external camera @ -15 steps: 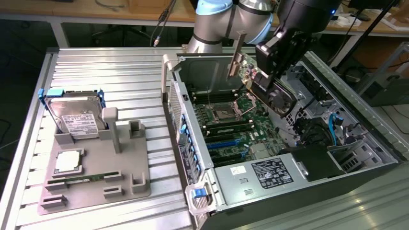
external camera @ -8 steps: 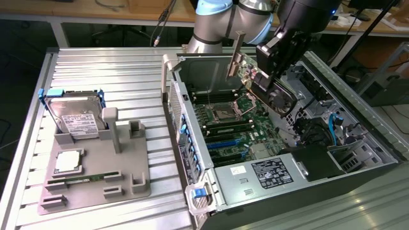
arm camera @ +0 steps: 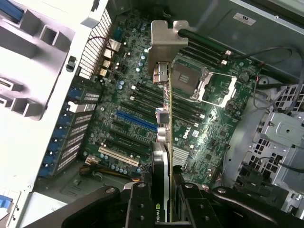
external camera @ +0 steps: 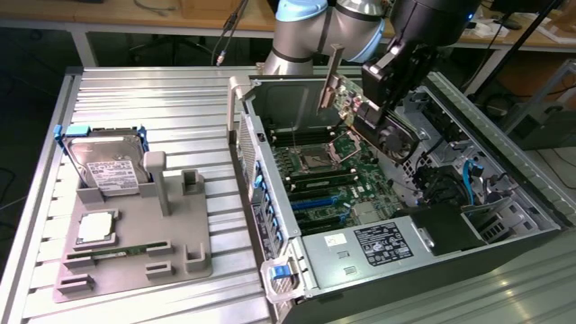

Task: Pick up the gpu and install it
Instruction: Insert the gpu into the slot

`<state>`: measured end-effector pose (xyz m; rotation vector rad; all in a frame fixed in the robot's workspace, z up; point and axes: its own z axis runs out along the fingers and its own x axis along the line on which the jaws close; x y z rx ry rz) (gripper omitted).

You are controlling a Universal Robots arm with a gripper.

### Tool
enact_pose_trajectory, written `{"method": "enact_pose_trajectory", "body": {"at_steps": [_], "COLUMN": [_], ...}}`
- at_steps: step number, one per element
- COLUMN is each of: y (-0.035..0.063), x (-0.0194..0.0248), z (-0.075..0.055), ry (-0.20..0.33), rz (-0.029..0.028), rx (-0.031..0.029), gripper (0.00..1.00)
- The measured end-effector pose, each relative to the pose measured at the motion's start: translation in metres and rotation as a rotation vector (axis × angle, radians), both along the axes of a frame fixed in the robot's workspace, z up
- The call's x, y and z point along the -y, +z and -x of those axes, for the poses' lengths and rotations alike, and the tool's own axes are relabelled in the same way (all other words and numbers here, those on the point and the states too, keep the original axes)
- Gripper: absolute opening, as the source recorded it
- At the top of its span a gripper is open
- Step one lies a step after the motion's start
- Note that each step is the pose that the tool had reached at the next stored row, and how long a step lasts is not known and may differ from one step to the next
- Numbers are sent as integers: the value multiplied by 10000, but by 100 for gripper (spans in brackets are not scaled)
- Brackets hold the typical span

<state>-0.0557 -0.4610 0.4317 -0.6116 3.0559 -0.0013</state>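
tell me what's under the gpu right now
The gpu, clamped in the gripper, hangs over the motherboard: a blue slot and a white slot on one side, the cpu socket on the other. The strip of board directly beneath the card's edge and the gripper is covered.

1. The arm (external camera: 306,34) is cut off by the top edge of the exterior view.
2. The gripper (arm camera: 166,194) runs out of the picture's edge in the wrist view; its fingers cover the clamped part of the gpu (arm camera: 164,118).
3. The gpu stands edge-on in the wrist view, so its faces cannot be read.
4. The card hides the motherboard (arm camera: 128,118) strip directly behind it.
5. Print on the hard drive (external camera: 108,169) and the power supply label (external camera: 382,243) is too small to read.
6. The computer case (external camera: 450,277) is cut off at the exterior view's bottom edge.
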Motion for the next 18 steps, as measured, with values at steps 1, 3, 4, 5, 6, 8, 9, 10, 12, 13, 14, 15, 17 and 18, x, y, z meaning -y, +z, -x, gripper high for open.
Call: {"method": "enact_pose_trajectory", "body": {"at_steps": [1,3,4,5,6,8,9,10,12,13,14,15,17,18], "y": [0,0,0,0,0,0,0,0,0,0,0,0,0,0], "x": [0,0,0,0,0,0,0,0,0,0,0,0,0,0], "z": [0,0,0,0,0,0,0,0,0,0,0,0,0,0], "ry": [39,119,157,194,234,312,348,389,466,504,545,584,666,707], "rz": [0,0,0,0,0,0,0,0,0,0,0,0,0,0], "rx": [0,0,0,0,0,0,0,0,0,0,0,0,0,0], "gripper": [27,27,27,27,27,27,27,27,27,27,27,27,27,27]}}
